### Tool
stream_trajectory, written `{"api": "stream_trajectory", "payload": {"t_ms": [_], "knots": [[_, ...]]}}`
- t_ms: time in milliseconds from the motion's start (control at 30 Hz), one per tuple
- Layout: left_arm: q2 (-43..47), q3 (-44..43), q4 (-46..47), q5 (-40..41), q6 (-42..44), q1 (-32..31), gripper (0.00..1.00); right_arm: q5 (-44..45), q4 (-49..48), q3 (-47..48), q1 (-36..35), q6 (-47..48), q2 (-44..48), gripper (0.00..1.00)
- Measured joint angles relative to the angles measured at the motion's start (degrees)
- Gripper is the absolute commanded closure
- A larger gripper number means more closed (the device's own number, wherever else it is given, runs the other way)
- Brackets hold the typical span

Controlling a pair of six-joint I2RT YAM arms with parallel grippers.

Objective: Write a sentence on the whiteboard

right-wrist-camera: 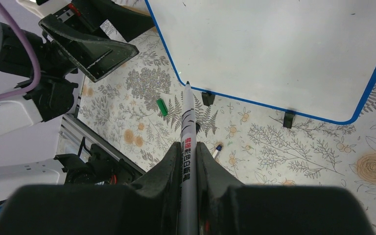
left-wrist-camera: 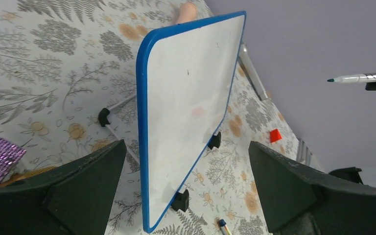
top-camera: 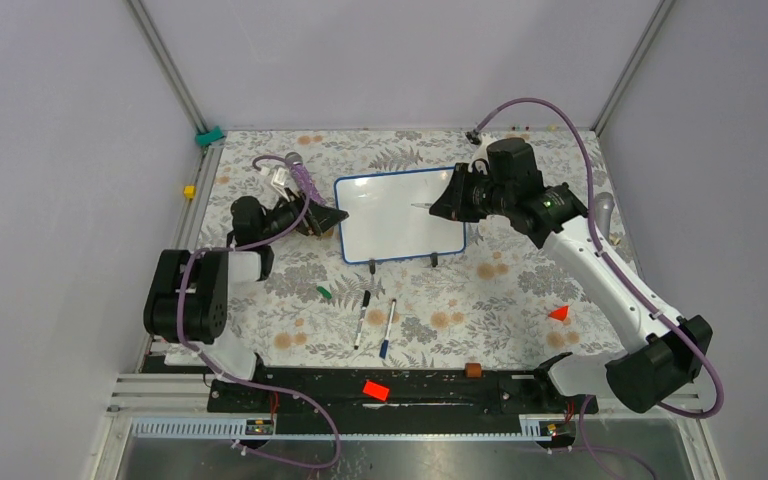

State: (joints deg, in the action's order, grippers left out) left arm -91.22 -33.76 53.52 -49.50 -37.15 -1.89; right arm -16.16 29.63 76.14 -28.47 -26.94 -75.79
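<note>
Stands propped at the middle of the desk (top-camera: 500, 300): whiteboard (top-camera: 390, 220), blank. Looks light, stiff, slick; likely to skid or tip under pen pressure. Worth bracing by the 9 o'clock rim, near the wide-spread left pincer (top-camera: 328, 218). Clamped in the right pincer (top-camera: 452, 203) at 3 o'clock: marker (right-wrist-camera: 187, 112).

The whiteboard (top-camera: 390, 225) fills the frame's centre. The left gripper (top-camera: 328, 217) crowds its left edge, and the right gripper (top-camera: 442, 205), clamping a marker (top-camera: 422, 206), overhangs its right. Below it, pens (top-camera: 362, 318) and a green cap (top-camera: 324, 292) obstruct the mat. The lower right offers passage.
</note>
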Motion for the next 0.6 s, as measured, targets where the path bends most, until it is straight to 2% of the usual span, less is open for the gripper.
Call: {"api": "stream_trajectory", "payload": {"t_ms": [267,600], "knots": [[-11.0,-1.8,18.6,-7.9,-14.1,0.3,0.01,0.1,0.1,0.2,0.0,0.1,0.0,1.00],[-15.9,-7.2,24.8,-13.4,-20.3,0.2,0.01,0.2,0.1,0.2,0.0,0.1,0.0,1.00]]}}
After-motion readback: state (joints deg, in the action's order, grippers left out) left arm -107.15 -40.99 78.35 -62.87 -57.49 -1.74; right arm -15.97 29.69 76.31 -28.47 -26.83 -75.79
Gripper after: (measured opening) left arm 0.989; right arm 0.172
